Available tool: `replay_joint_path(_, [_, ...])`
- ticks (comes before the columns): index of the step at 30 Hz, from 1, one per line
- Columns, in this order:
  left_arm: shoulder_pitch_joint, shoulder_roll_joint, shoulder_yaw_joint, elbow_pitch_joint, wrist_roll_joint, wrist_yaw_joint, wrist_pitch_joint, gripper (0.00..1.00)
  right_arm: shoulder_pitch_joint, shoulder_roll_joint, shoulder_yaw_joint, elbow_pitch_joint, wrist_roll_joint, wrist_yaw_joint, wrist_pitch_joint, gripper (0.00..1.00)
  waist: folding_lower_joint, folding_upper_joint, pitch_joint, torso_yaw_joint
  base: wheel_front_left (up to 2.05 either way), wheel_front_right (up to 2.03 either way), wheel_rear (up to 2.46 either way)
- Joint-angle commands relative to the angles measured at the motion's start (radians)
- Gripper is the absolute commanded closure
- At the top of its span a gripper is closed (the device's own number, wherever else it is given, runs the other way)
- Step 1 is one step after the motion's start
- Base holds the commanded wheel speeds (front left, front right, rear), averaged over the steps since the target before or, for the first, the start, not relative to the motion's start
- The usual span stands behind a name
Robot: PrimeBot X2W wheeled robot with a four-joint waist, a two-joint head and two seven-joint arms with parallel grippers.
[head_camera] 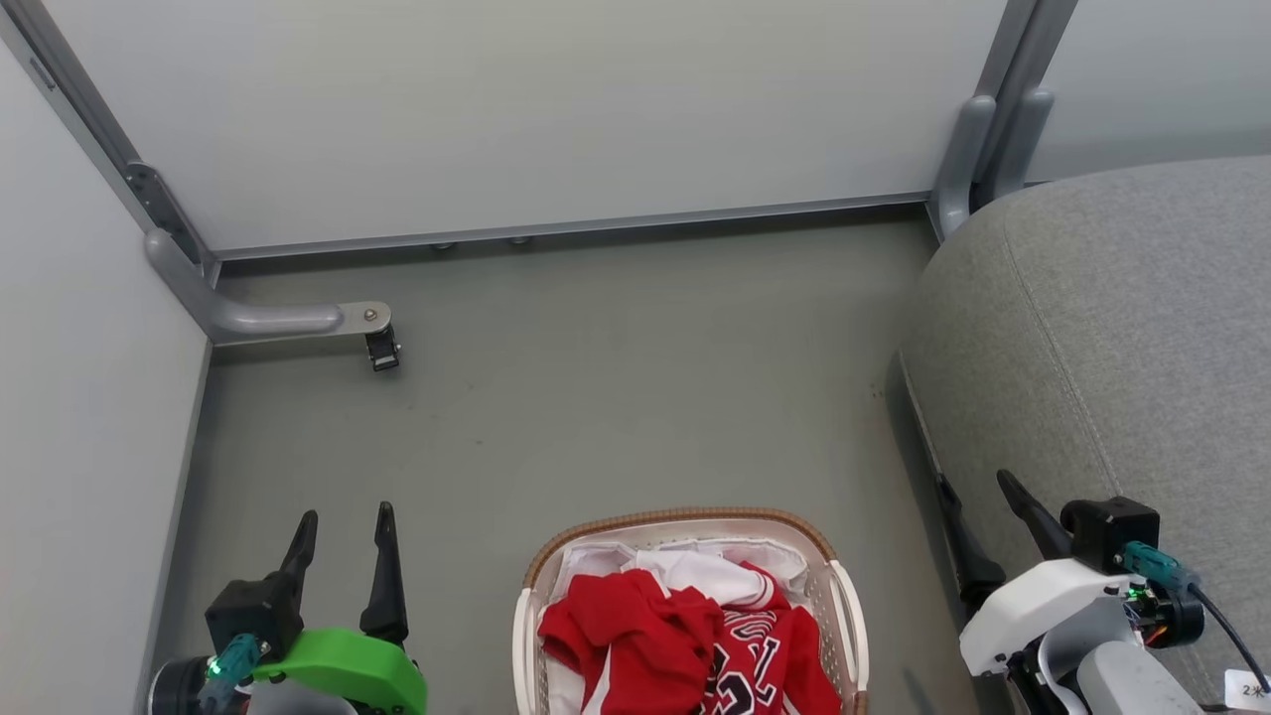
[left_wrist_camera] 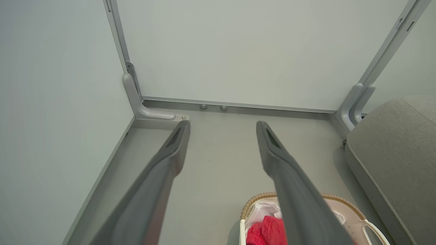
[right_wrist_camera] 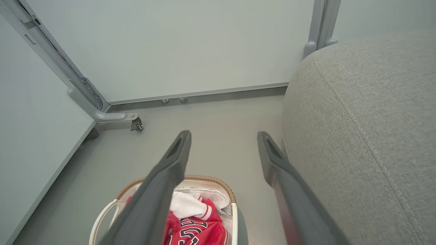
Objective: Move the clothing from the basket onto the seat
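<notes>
The red clothing point(head_camera: 685, 641) with white trim lies heaped in the cream basket point(head_camera: 685, 521), low in the middle of the head view. It also shows as red clothing point(right_wrist_camera: 196, 228) in the basket point(right_wrist_camera: 207, 178) from the right wrist, and as clothing point(left_wrist_camera: 265, 231) in the basket point(left_wrist_camera: 259, 197) from the left. The grey seat point(head_camera: 1122, 328) stands to the basket's right. My left gripper point(head_camera: 343, 521) hangs open left of the basket, nothing between its fingers. Open too, my right gripper point(head_camera: 978, 487) sits at the seat's front edge, right of the basket.
Pale grey panel walls close off the back and the left. A metal foot with a small caster point(head_camera: 382, 350) juts from the left corner post onto the floor. Another grey post point(head_camera: 978, 149) stands at the seat's far corner. Grey floor point(head_camera: 635, 397) stretches beyond the basket.
</notes>
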Motion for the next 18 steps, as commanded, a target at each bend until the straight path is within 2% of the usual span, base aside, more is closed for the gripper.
replay_joint_path(1, [-0.016, 0.0, -0.003, 0.007, 0.017, -0.008, -0.01, 0.0, -0.023, -0.008, 0.004, -0.008, -0.02, 0.0, -0.011, 0.0, 0.0, 0.0083, 0.025, -0.002, 0.0, 0.0, 0.0])
replay_joint_path(7, [-0.075, -0.006, -0.061, 0.06, 0.038, -0.032, -0.021, 0.0, -0.063, -0.014, 0.017, -0.038, -0.051, 0.0, -0.022, 0.0, 0.0, 0.0088, 0.114, -0.02, 0.0, 0.0, 0.0])
replay_joint_path(18, [-0.243, -0.005, -0.294, 0.222, -0.023, -0.051, -0.042, 0.0, -0.169, -0.015, 0.058, -0.065, -0.098, 0.0, -0.042, 0.0, 0.0, 0.0097, 0.329, -0.09, 0.0, 0.0, 0.0])
